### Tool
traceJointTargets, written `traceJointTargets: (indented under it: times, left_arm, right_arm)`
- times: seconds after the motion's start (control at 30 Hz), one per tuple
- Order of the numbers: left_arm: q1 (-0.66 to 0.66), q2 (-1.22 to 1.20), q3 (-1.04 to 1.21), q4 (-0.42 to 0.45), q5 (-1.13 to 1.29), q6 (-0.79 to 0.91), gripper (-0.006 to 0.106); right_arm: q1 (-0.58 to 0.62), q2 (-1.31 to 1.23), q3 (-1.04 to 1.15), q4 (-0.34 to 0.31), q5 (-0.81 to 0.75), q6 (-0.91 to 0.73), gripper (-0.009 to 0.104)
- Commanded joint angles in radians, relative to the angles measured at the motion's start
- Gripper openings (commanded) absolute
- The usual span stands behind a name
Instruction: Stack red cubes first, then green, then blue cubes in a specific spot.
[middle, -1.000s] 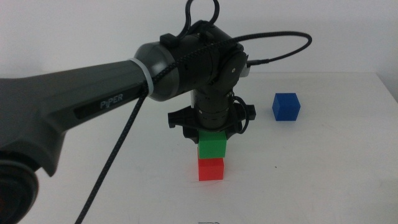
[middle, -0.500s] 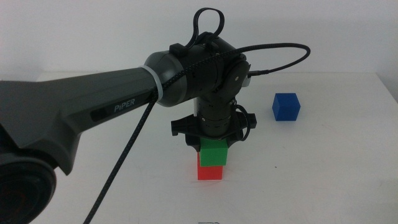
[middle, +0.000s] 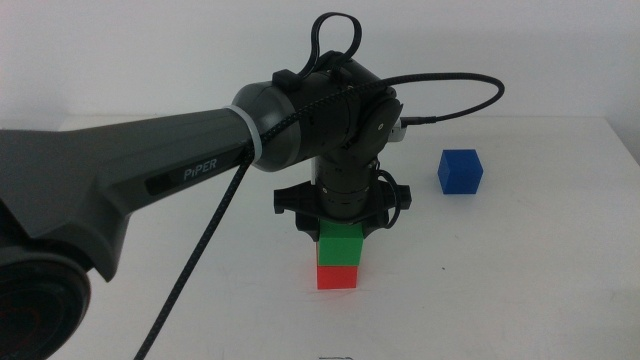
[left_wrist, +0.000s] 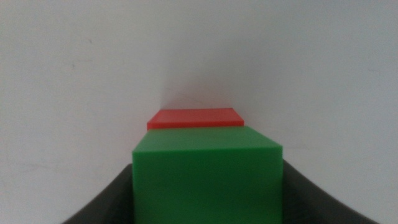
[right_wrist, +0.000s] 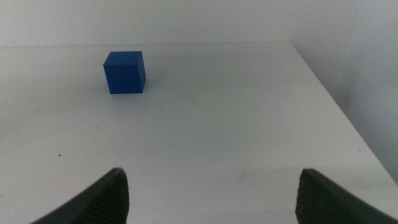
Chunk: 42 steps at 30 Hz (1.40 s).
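Note:
My left gripper (middle: 340, 240) comes in from the left and is shut on the green cube (middle: 340, 246). It holds the green cube right on top of the red cube (middle: 337, 277), which sits on the white table near the front middle. In the left wrist view the green cube (left_wrist: 208, 180) fills the space between the jaws, with the red cube (left_wrist: 194, 117) partly showing beyond it. The blue cube (middle: 460, 172) sits alone at the right back; it also shows in the right wrist view (right_wrist: 125, 72). My right gripper (right_wrist: 211, 199) is open and empty, well short of the blue cube.
The white table's right edge (right_wrist: 336, 106) lies well to the right of the blue cube. A black cable (middle: 450, 95) loops above the left arm's wrist.
My left gripper has lowered the green cube from above the red cube down onto it. The blue cube has not moved.

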Motion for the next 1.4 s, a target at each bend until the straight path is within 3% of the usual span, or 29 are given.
traceJointTargets:
  times: [0.0, 0.53, 0.67, 0.83, 0.97, 1.1, 1.37]
  left_arm:
    - [-0.002, -0.056, -0.025, 0.025, 0.005, -0.003, 0.020]
    - [-0.002, -0.056, -0.028, 0.031, 0.005, 0.045, 0.083]
    - [-0.002, -0.068, -0.044, 0.025, 0.005, 0.116, 0.094]
    - [0.009, -0.168, -0.093, 0.010, 0.016, 0.390, 0.094]
    - [0.072, -0.302, -0.107, -0.066, 0.042, 0.473, 0.094]
    - [0.147, -0.444, -0.106, -0.089, 0.058, 0.647, 0.094]
    - [0.300, -0.706, -0.040, -0.168, 0.049, 0.759, 0.094]
  right_arm:
    - [-0.005, -0.022, -0.017, -0.012, -0.078, -0.005, 0.087]
    - [-0.005, -0.022, -0.017, -0.012, -0.078, -0.005, 0.087]
    - [-0.005, -0.022, -0.017, -0.012, -0.078, -0.005, 0.087]
    - [-0.005, -0.022, -0.017, -0.012, -0.078, -0.005, 0.087]
    - [-0.005, -0.022, -0.017, -0.012, -0.078, -0.005, 0.087]
    - [-0.005, -0.022, -0.017, -0.012, -0.078, -0.005, 0.087]
    - [-0.005, -0.022, -0.017, -0.012, -0.078, -0.005, 0.087]
